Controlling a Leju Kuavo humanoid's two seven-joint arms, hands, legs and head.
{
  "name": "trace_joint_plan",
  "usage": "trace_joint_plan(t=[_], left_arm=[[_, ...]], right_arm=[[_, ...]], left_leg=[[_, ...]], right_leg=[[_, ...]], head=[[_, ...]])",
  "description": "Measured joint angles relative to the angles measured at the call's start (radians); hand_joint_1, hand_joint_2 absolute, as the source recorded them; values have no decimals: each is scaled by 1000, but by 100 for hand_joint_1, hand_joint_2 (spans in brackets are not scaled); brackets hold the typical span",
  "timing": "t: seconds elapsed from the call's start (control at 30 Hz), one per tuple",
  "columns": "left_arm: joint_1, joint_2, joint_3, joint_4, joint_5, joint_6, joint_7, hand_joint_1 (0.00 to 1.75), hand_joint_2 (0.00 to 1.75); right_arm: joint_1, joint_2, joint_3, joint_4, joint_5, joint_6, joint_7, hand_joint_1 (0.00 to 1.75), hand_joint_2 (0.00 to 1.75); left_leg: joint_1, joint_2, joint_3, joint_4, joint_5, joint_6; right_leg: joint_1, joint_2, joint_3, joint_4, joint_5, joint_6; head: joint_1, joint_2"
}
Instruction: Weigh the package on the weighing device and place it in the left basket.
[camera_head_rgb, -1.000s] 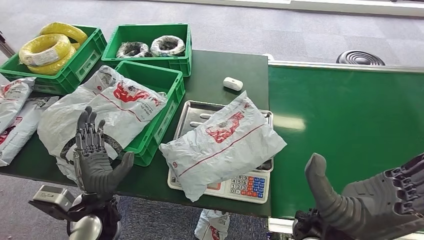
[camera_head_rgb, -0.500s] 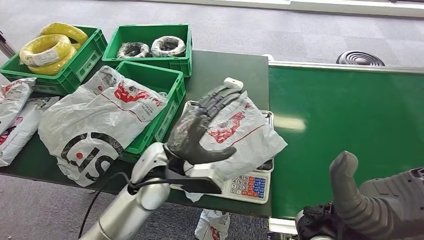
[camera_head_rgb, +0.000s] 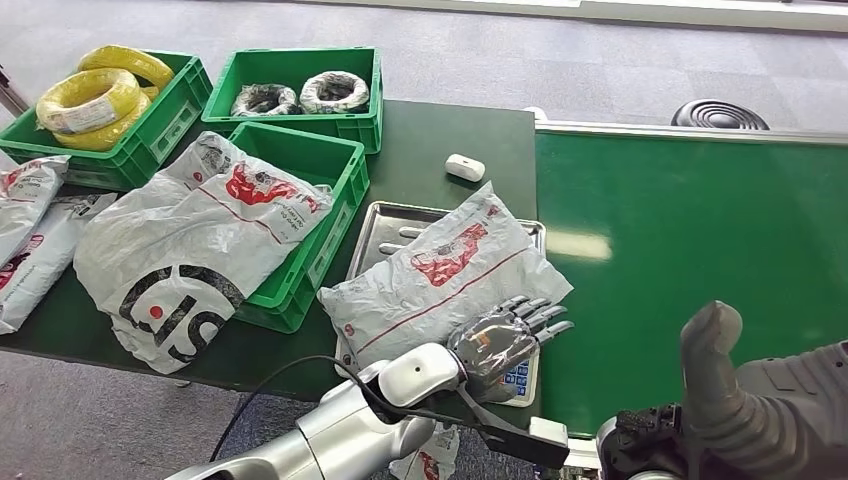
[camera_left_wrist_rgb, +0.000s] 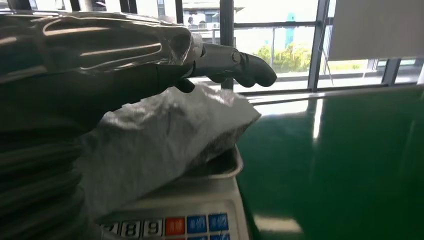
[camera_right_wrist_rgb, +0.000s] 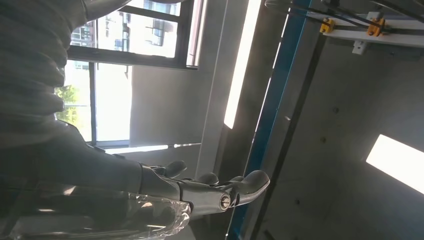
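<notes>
- A grey-white plastic mailer package (camera_head_rgb: 445, 283), printed with a red logo and a thin red diagonal line, is seen lying crumpled and puffy across the steel tray of a weighing scale (camera_head_rgb: 385, 222). It overhangs the tray on the near side and hides part of the keypad.
- In the left wrist view the package (camera_left_wrist_rgb: 165, 135) is shown resting on the tray rim, above the scale's (camera_left_wrist_rgb: 200, 200) white, red and blue keys.
- The left hand (camera_head_rgb: 500, 338) is placed at the package's near right corner, above the keypad. Its fingers are stretched out and slightly spread; nothing is gripped, though whether they touch the plastic cannot be told.
- The right hand (camera_head_rgb: 745, 410) is held well above the near edge of the green conveyor belt (camera_head_rgb: 700, 230), thumb raised, fingers loose and apart, nothing grasped.
- The left basket (camera_head_rgb: 325, 215), a green crate, is seen just beside the scale. A large grey-white bag (camera_head_rgb: 190, 245) with red and black print is draped over its near-left rim and covers much of its opening.
- More such bags (camera_head_rgb: 30, 220) are laid at the table's left edge.
- Behind, one green crate is filled with yellow cable coils (camera_head_rgb: 90, 95), another with dark wire coils (camera_head_rgb: 300, 95).
- A small white device (camera_head_rgb: 465, 167) is found on the dark green table (camera_head_rgb: 440, 135), beyond the scale.
</notes>
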Motion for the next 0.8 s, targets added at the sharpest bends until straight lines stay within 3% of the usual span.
trace_joint_plan(t=[0.27, 0.8], left_arm=[[-6, -17, -58, 174, 3, 36, 48, 0, 175], [-24, -35, -67, 285, 55, 80, 58, 0, 175]], right_arm=[[-3, 0, 0, 14, -12, 0, 0, 0, 175], [-22, 0, 2, 45, -24, 0, 0, 0, 175]], left_leg=[[0, 0, 0, 0, 0, 0], [0, 0, 1, 0, 0, 0]], right_leg=[[0, 0, 0, 0, 0, 0], [0, 0, 2, 0, 0, 0]], head=[[0, 0], [0, 0]])
